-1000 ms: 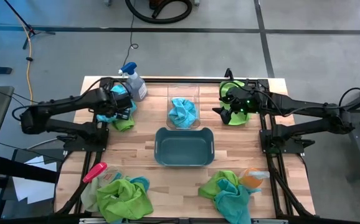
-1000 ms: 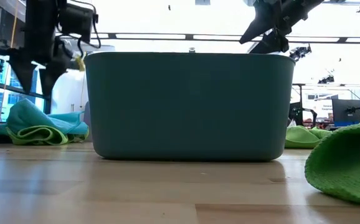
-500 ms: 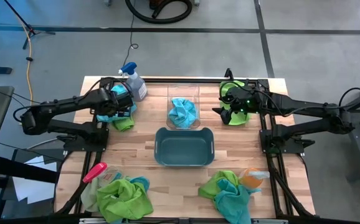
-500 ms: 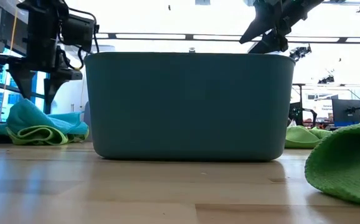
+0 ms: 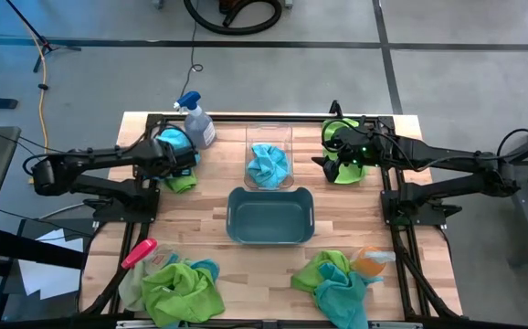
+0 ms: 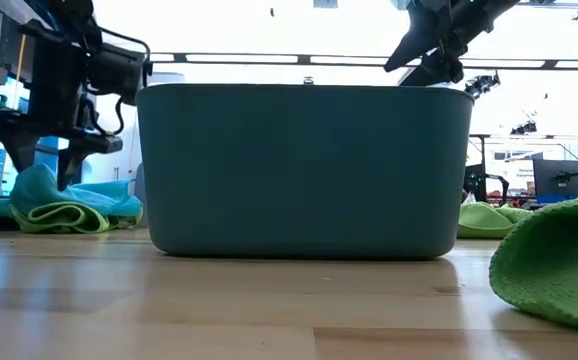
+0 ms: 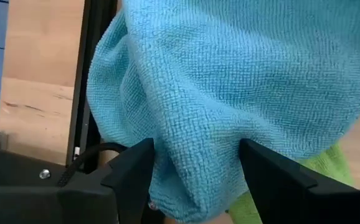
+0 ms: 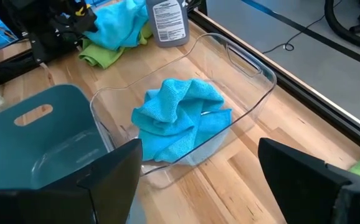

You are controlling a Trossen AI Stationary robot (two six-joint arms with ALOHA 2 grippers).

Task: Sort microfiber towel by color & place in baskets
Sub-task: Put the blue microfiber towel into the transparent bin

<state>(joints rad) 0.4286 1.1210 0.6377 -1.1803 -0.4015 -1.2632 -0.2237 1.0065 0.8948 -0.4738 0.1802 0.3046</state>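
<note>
Between the two dark fingers (image 7: 130,171) of the left gripper (image 7: 195,180), a fold of a turquoise blue microfiber towel (image 7: 242,87) is seen in the left wrist view; the fingers are spread on either side of the fold, and whether it is actually pinched cannot be told. A lime green microfiber towel (image 7: 329,168) is glimpsed under the blue one. In the high view the left gripper (image 5: 166,155) is found at the far left part of the light wooden tabletop (image 5: 209,206), over this small blue-and-green pile (image 5: 180,174), which lies just beside a clear spray bottle with a blue trigger (image 5: 195,119).

The fingers of the right gripper (image 8: 198,180) are held wide apart, with nothing between them. This gripper (image 5: 331,164) is placed at the far right of the tabletop, high over a lime green towel (image 5: 346,172) lying bunched up there.

Between the two arms a clear, narrow rectangular plastic basket (image 5: 253,135) is set, and a crumpled turquoise blue towel (image 5: 269,164) is contained in it. Just in front of it a dark teal plastic basket with rounded corners (image 5: 269,217) is placed; no towel is seen inside.

At the near left edge a heap of lime green and blue towels (image 5: 177,288) is piled, with a pink-handled brush (image 5: 138,252) just beside it. At the near right edge a second mixed heap (image 5: 337,279) is found.
</note>
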